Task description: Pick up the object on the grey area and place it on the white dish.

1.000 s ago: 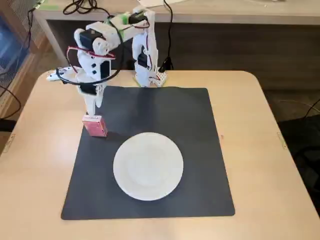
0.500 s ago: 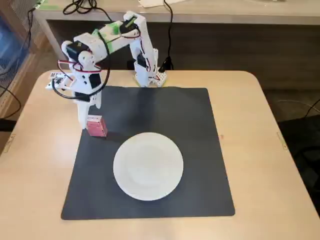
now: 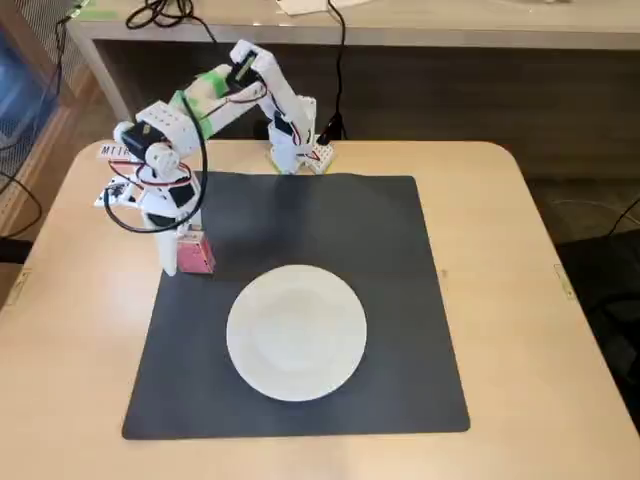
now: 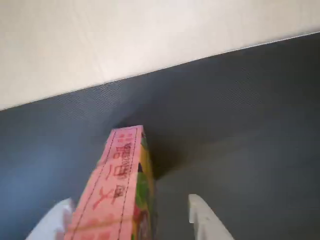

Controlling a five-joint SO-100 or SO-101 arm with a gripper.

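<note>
The small pink box (image 3: 197,252) is at the left edge of the dark grey mat (image 3: 400,330), in the fixed view. My gripper (image 3: 184,262) points down over it, with the jaws on either side of the box. In the wrist view the box (image 4: 120,185) lies between the white fingertips (image 4: 200,215), close against the left one, with a gap to the right one. The gripper (image 4: 127,207) is open around the box. The white dish (image 3: 296,332) sits in the middle front of the mat, empty, to the right of the box and nearer the camera.
The mat lies on a light wooden table (image 3: 500,200). The arm's base (image 3: 295,150) stands at the far edge behind the mat, with cables running back to a bench. The wrist view shows the mat (image 4: 250,125) and bare table (image 4: 100,40) beyond.
</note>
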